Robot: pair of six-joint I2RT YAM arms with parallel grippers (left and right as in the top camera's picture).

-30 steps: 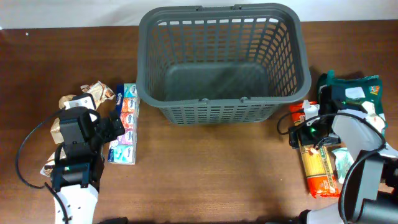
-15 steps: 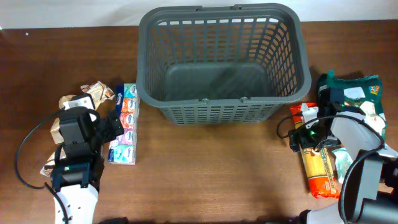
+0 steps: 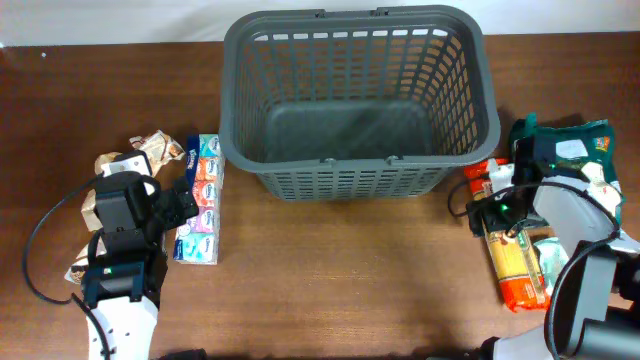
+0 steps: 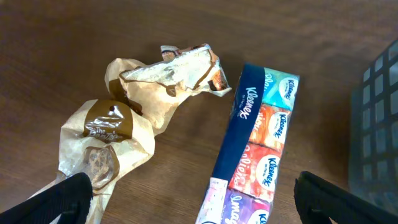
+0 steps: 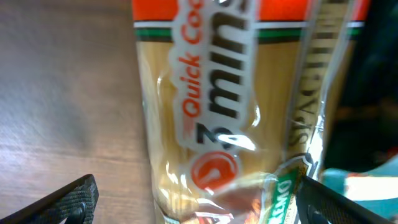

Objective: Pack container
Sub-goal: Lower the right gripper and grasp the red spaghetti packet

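The dark grey slotted basket (image 3: 360,20) stands empty at the back centre of the table; its wall shows at the right edge of the left wrist view (image 4: 379,124). My left gripper (image 3: 190,205) (image 4: 199,205) is open above a long Kleenex tissue multipack (image 3: 200,200) (image 4: 255,149), which lies well below the jaws. My right gripper (image 3: 483,218) (image 5: 205,205) is open, its jaws standing either side of an orange spaghetti packet (image 3: 515,265) (image 5: 217,93) that lies on the table right of the basket.
Crumpled brown paper snack bags (image 3: 150,150) (image 4: 106,137) lie left of the tissue pack. A teal and green packet (image 3: 565,145) lies at the right, behind the spaghetti. A cable (image 3: 40,250) loops by the left arm.
The right gripper and the spaghetti packet have shifted slightly towards the back of the table. The left arm and the tissue pack have not moved.
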